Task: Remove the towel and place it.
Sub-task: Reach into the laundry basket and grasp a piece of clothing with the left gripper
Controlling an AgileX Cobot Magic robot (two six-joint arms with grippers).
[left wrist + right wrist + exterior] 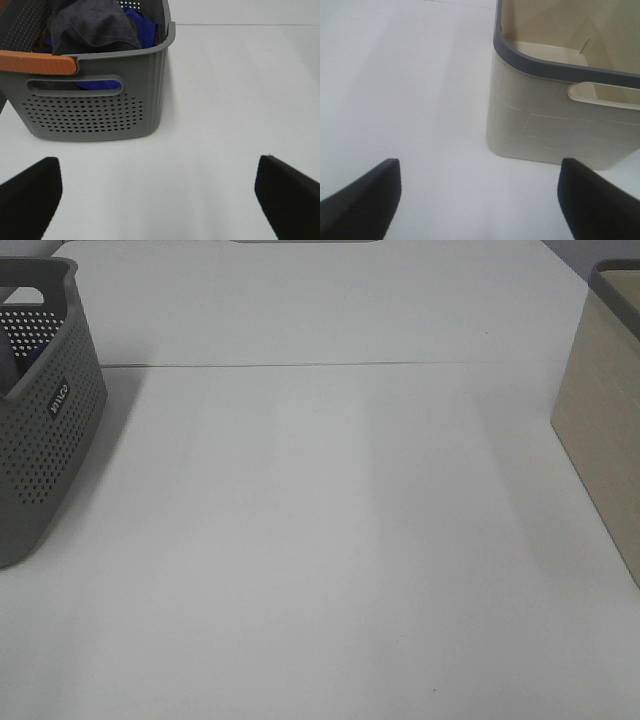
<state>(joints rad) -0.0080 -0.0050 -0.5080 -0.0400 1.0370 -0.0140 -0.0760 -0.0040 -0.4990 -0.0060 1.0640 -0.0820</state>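
towel (pixel 92 25): dark charcoal terry, bunched in a heap inside the grey perforated basket (pixel 95 107), humping up past the rim
blue cloth (pixel 142 22): jammed in right against the towel, also peeking through the handle slot
basket spot: seen from up high, it's at roughly 9 to 10 o'clock from the middle of the white table (pixel 320 540), half cut off by the edge of the shot
orange-brown strip (pixel 35 62): lies along the basket's near rim, can't tell what it is tbh
left gripper (pixel 160 200): fingers (pixel 30 197) spread wide, nothing between them, over bare table. The towel is out ahead of them, well apart, and they touch neither it nor the basket
right gripper (pixel 480 200): fingers wide apart too, nothing held, with the beige bin (pixel 560 125) just ahead
bin spot: about 3 o'clock on the table, well away from the towel
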